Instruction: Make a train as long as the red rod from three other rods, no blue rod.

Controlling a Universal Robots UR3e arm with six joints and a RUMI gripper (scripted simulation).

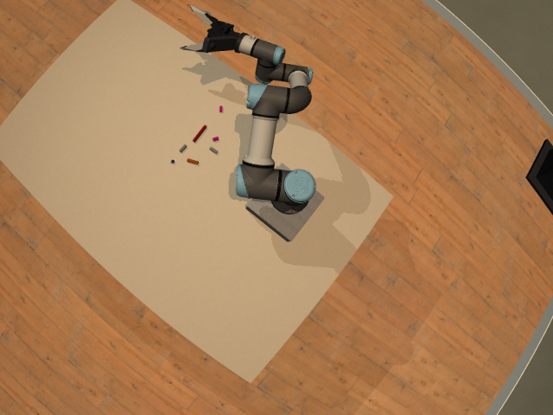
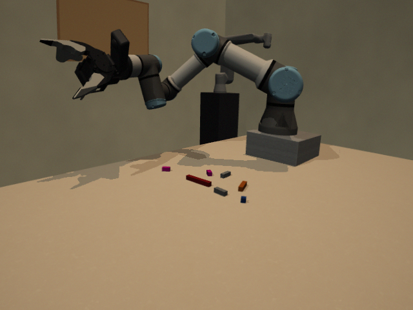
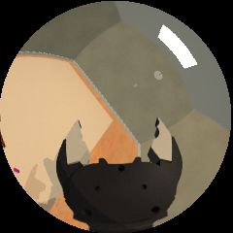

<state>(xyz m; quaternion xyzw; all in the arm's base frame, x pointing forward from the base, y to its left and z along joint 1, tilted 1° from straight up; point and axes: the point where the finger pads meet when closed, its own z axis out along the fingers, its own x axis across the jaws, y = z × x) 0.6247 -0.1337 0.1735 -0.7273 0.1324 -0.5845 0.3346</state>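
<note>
The red rod [image 1: 200, 133] lies flat on the tan mat, also in the exterior view [image 2: 199, 180]. Around it lie two magenta rods [image 1: 220, 108] [image 1: 215, 138], two grey rods [image 1: 182, 148] [image 1: 213, 150], an orange rod [image 1: 192, 161] and a small blue rod [image 1: 173, 161]. All lie apart from one another; none touch end to end. My gripper [image 1: 193, 28] is open and empty, held high in the air near the mat's far edge, far from the rods. It points sideways in the exterior view [image 2: 59, 68]. In the wrist view the fingers frame wall and floor; one magenta rod [image 3: 16, 170] shows at the left edge.
The arm's grey base block [image 1: 285, 214] stands on the mat to the right of the rods. A dark pedestal [image 2: 219, 116] stands behind the table. The wooden floor surrounds the mat.
</note>
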